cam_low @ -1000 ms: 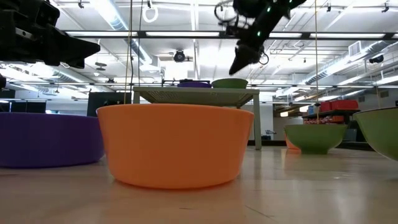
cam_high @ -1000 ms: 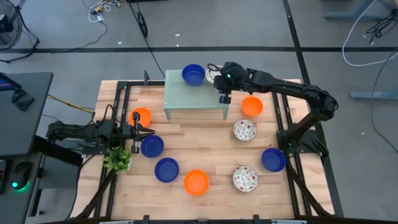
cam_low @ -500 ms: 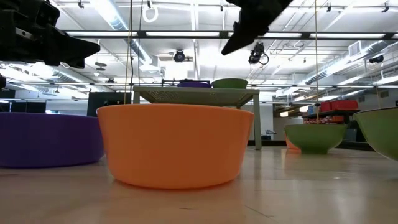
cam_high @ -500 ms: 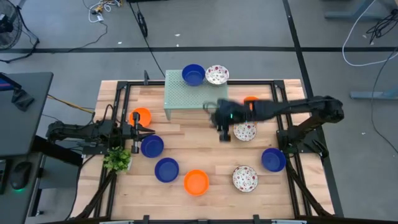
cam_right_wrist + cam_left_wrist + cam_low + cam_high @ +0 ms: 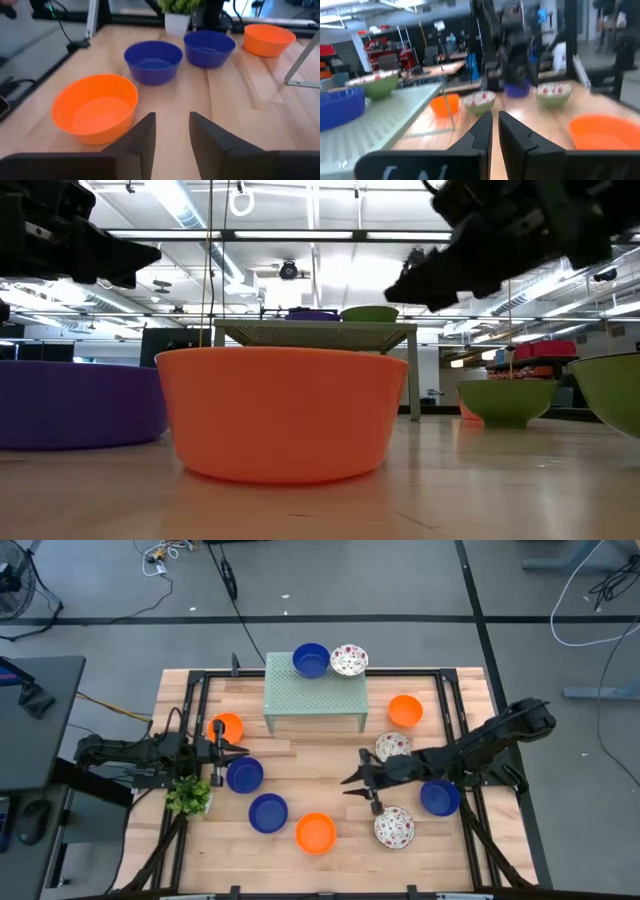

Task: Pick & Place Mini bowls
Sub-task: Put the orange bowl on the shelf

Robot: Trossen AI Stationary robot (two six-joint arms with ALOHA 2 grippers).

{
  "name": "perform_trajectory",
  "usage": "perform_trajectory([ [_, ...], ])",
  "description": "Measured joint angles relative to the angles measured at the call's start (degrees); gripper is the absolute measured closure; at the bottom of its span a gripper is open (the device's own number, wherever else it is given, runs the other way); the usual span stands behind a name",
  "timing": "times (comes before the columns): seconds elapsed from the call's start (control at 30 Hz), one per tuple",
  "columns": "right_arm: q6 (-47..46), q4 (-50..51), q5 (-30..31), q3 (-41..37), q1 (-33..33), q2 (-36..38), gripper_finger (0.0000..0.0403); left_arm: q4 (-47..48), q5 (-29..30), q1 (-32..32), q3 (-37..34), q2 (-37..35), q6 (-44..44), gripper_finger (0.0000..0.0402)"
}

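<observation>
Several mini bowls stand on the wooden table; two more, a blue one point(image 5: 311, 660) and a speckled white one point(image 5: 348, 660), sit on top of the mint-green stand point(image 5: 315, 695). My right gripper point(image 5: 352, 780) hovers open and empty over the table's middle, between a speckled bowl point(image 5: 393, 745) and another speckled bowl point(image 5: 394, 827). Its wrist view looks at two orange bowls point(image 5: 95, 107) and two blue bowls point(image 5: 152, 61) point(image 5: 209, 47). My left gripper point(image 5: 233, 748) waits shut at the table's left, between an orange bowl point(image 5: 227, 727) and a blue bowl point(image 5: 244, 775).
A small green plant point(image 5: 188, 797) stands at the near left, beside my left arm. An orange bowl point(image 5: 405, 710) and a blue bowl point(image 5: 439, 796) lie on the right side, near my right arm. Bare wood shows in the middle, in front of the stand.
My right gripper has swung from above the stand's far right corner toward the table's near edge and come down over the table's middle. The speckled bowl on the stand, covered by the arm before, now shows and has stayed in place.
</observation>
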State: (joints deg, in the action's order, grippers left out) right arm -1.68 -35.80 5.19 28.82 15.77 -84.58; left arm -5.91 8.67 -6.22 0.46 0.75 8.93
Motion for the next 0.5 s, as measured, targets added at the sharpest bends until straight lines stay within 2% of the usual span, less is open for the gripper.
perform_trajectory([
  [0.13, 0.2, -9.8, 2.0, -4.9, 0.5, 0.0, 0.0289, -7.2, -0.9, 0.0, 0.0, 0.0, -12.2, 0.0365],
  [0.2, 2.0, -11.7, 4.1, -6.2, 0.5, 0.0, 0.0291, -11.2, 0.5, 0.0, 0.0, 0.0, -15.4, 0.0365],
  [0.27, 4.1, -11.9, 5.7, -6.5, 0.4, 0.0, 0.0291, -15.3, -0.5, -0.1, 0.0, 0.0, -18.1, 0.0365],
  [0.4, 7.9, -11.6, 6.4, -6.5, 0.3, 0.0, 0.0291, -22.2, -6.8, -0.2, 0.0, 0.0, -15.1, 0.0365],
  [0.43, 8.4, -11.7, 6.4, -6.5, 0.3, 0.0, 0.0291, -22.8, -6.7, -0.2, 0.0, 0.2, -13.8, 0.0365],
  [0.5, 9.9, -11.7, 6.4, -6.5, 0.3, 0.0, 0.0292, -21.9, -1.7, -0.2, 0.1, 1.5, -12.9, 0.0365],
])
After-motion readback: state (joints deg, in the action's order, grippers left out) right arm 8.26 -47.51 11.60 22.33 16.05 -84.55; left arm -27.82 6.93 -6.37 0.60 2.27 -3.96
